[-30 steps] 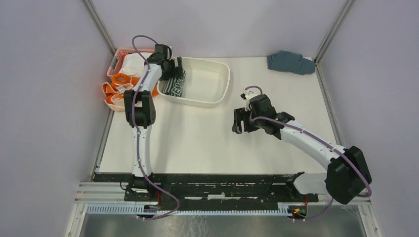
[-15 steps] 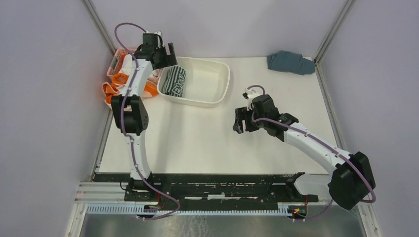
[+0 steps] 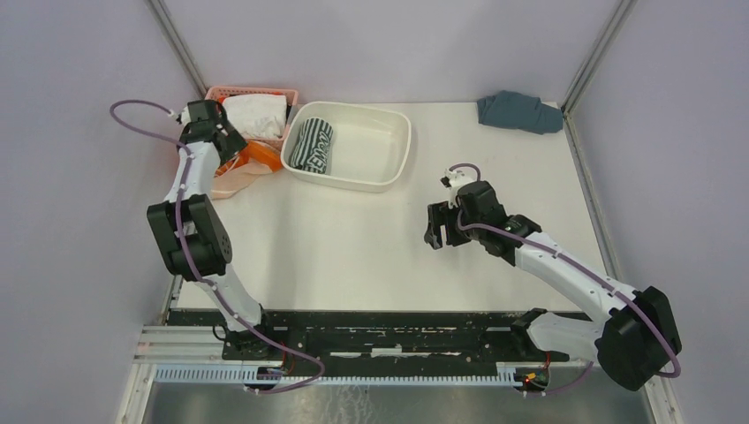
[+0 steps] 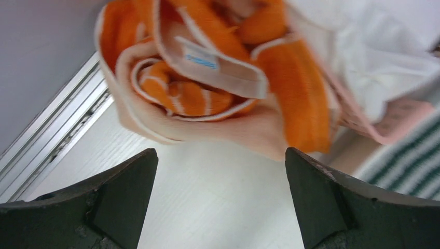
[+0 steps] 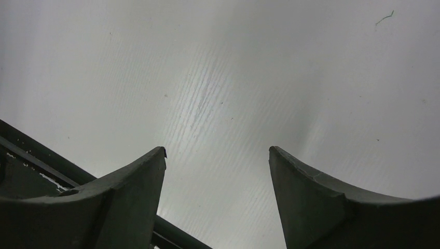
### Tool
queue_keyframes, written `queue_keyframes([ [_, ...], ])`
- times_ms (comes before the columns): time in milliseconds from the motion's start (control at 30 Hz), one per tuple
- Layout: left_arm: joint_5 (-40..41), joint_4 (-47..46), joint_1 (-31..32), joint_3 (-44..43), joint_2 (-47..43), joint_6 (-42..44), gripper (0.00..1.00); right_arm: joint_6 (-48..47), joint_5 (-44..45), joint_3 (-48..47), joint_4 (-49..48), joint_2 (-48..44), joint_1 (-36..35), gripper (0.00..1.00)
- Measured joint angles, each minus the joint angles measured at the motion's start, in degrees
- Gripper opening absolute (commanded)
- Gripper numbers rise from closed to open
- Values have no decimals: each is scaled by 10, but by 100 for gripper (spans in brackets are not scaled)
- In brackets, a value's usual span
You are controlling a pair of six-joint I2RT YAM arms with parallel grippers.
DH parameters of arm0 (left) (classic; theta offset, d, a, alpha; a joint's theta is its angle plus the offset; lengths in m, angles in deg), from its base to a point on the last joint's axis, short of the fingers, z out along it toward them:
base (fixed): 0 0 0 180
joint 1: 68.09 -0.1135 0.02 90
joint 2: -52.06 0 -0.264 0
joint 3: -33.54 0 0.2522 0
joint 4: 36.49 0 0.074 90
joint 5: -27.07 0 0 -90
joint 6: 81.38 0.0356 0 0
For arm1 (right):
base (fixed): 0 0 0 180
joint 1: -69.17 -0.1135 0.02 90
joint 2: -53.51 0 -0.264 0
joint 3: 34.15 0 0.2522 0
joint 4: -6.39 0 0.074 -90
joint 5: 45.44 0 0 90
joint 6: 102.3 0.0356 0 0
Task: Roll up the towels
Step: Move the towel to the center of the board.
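Note:
The green-and-white striped towel lies rolled in the left end of the white tub; a corner of that striped towel shows in the left wrist view. The orange towel lies crumpled on the table against the basket's front. My left gripper hangs open just beside it, at the table's left edge. In the left wrist view the orange towel bunches just beyond the left gripper, nothing between its fingers. My right gripper is open over bare table, and the right wrist view shows this gripper empty.
A pink basket at the back left holds a white cloth, also seen as the white cloth in the left wrist view. A blue-grey cloth lies at the back right corner. The side wall and its rail run close by the left gripper.
My left arm has swung left from over the tub to the table's left edge beside the orange towel. The striped roll stays in the tub. The right gripper drifted slightly nearer.

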Motion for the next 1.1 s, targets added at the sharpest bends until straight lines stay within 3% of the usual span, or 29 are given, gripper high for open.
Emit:
queue_keyframes([
  [167, 22, 0, -72, 26, 43, -33, 97, -2, 3, 7, 3, -16, 0, 81],
  [367, 8, 3, -89, -65, 159, -46, 83, -8, 6, 7, 12, -37, 0, 81],
  [400, 4, 2, -89, -73, 175, -48, 78, -9, 6, 7, 14, -38, 0, 81],
  [533, -22, -1, -88, -54, 200, -57, 43, -9, 5, 12, 18, -43, 0, 81],
  [600, -42, -13, -88, -26, 192, -62, 31, -9, 5, 16, 20, -47, 0, 81],
  [700, -92, -50, -91, 53, 148, -70, 26, -9, 6, 23, 22, -54, 0, 81],
  [900, -185, -59, -68, 248, 4, -92, 27, -9, 7, 32, 21, -61, 0, 81],
  [1100, -245, -55, 47, 461, -189, -131, 29, -6, 11, 40, 18, -68, 0, 81],
])
